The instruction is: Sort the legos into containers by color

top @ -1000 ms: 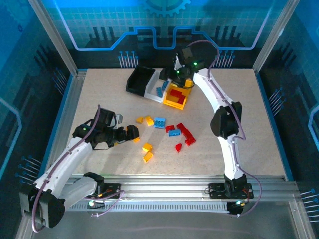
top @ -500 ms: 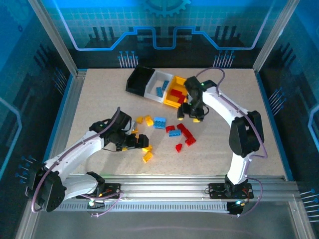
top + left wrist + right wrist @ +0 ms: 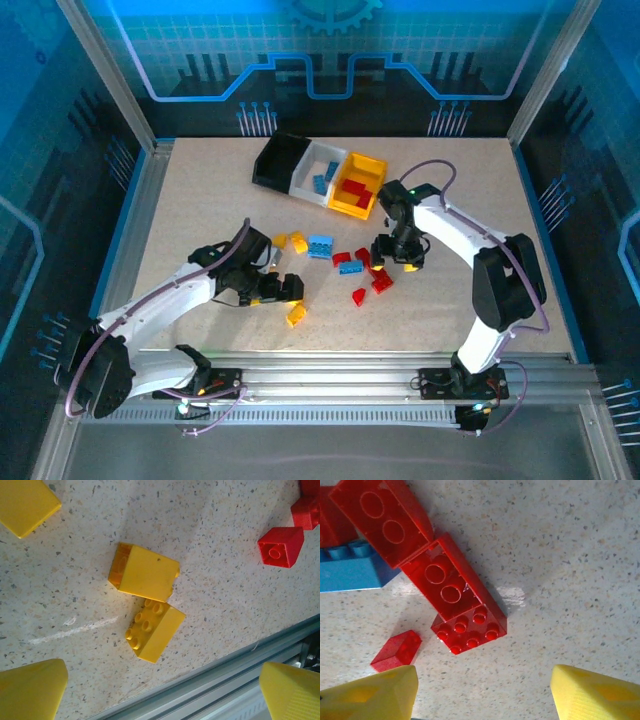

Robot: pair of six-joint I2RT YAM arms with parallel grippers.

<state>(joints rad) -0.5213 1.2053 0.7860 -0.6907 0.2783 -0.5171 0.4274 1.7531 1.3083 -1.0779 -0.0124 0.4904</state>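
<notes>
The left gripper (image 3: 286,290) is open very wide and holds nothing. It hangs low over the table (image 3: 200,200), close to the near rail. From its wrist you can see a yellow brick with bumps (image 3: 152,632) lying just past the fingertips (image 3: 32,690), about in the middle of the gap. A smooth yellow brick (image 3: 145,572) touches it on the side away from the fingers. The bumpy brick lies slanted, not straight across the gap, so I think the wrist should turn a little before the fingers come down around it. The right gripper (image 3: 396,262) is open too, not as wide, and it holds nothing. From its wrist, a red brick with bumps (image 3: 470,627) lies just past the tips, a bit to the left of the middle of the gap. It touches a long red brick (image 3: 445,582), and the red ones run in a slanted row away from the fingers toward a blue brick (image 3: 350,572). A small red piece (image 3: 395,650) sits just beside the left tip and could get bumped. The bins stand at the far middle of the table: the black bin (image 3: 278,160) on the left, the white bin (image 3: 312,165) in the middle, the yellow bin (image 3: 372,165) on the right. Red bricks lie in the yellow bin and blue ones in the white bin. The left arm is nearer the yellow bricks. The right arm is nearer the red ones and the bins.
</notes>
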